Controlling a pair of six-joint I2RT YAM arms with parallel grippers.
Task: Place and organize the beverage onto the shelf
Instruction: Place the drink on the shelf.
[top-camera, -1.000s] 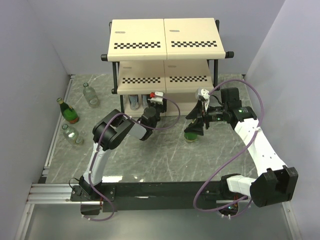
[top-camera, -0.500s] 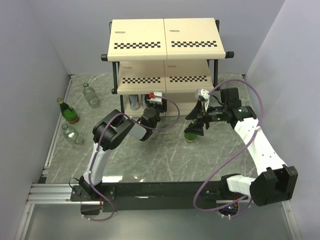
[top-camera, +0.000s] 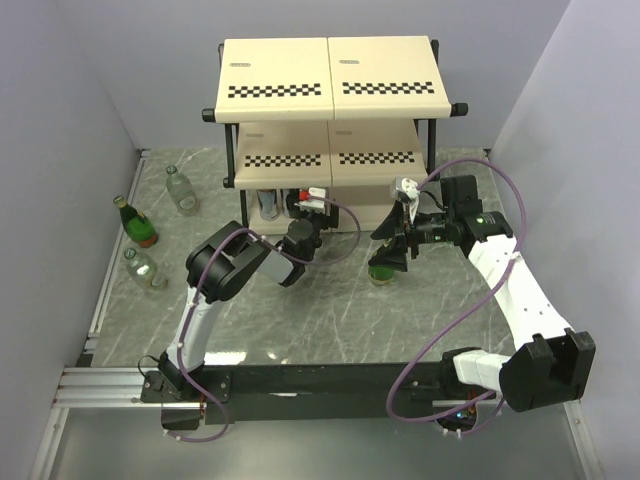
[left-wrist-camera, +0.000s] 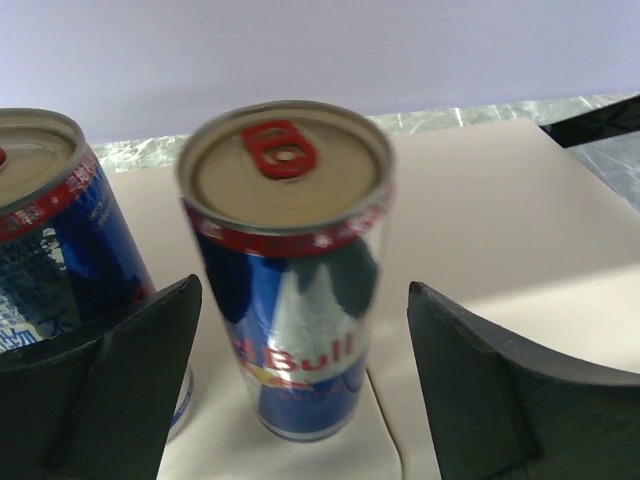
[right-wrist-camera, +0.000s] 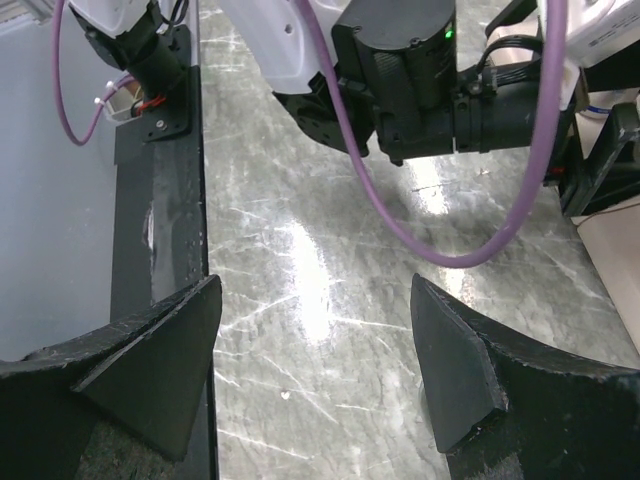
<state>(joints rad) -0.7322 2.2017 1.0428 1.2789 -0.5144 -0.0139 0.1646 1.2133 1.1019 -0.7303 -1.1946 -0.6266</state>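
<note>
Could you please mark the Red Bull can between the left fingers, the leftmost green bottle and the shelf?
Blue-and-silver Red Bull can (left-wrist-camera: 292, 275): left wrist view, side wall.
Green glass bottle (top-camera: 139, 227): top view, body.
Cream checkered-edged shelf (top-camera: 300, 60): top view, top board.

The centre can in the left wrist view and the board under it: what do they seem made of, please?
Can: likely thin metal, dull lid with red tab, glossy printed sides. Board: matte cream surface, perhaps laminate or painted wood.
</note>
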